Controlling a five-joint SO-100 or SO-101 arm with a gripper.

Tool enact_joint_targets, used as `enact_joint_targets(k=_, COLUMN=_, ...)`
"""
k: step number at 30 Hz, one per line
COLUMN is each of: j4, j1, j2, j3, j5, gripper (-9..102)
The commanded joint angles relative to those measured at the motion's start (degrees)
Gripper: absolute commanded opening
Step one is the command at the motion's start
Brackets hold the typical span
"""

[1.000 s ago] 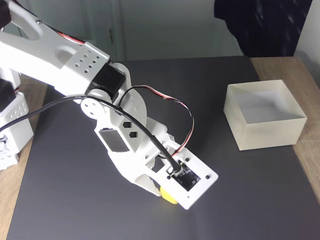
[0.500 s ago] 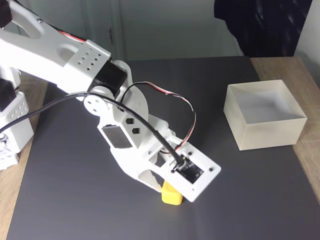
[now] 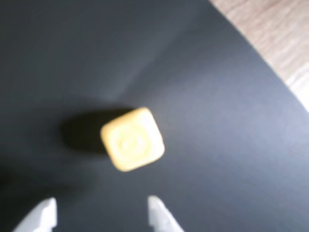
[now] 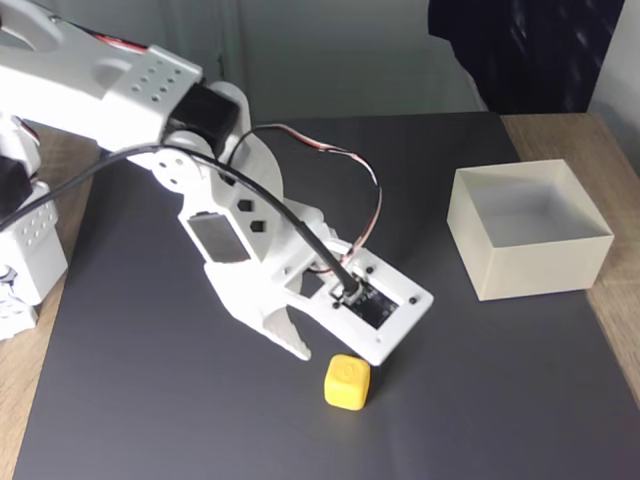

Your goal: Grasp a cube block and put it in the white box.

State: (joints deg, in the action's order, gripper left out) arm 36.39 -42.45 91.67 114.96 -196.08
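Yellow cube block point(image 4: 347, 382) sits free, beyond open jaws.

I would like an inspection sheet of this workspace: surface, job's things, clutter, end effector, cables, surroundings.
Surface: dark grey mat on a wooden table.
Job's things: yellow cube block lies on the mat, not gripped; white box stands to the right in the fixed view, nothing seen inside.
Clutter: nothing seen.
End effector: gripper open, fingers apart, cube just ahead of the tips.
Cables: black cable and red-black wire run along the arm.
Surroundings: dark cloth behind the table.
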Motion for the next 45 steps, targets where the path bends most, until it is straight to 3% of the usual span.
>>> enact_joint_targets(k=1, j4=0.7, j1=-2.2, j2=3.0, j3=-1.0, j5=-1.0, gripper=25)
enact_joint_targets(k=19, j4=-4.0, j1=-6.0, j2=-11.1, j3=-11.7, j5=-1.8, gripper=26)
enact_joint_targets(k=45, j4=-6.7, j1=-0.6, j2=-15.9, j3=-11.8, j5=-1.5, gripper=20)
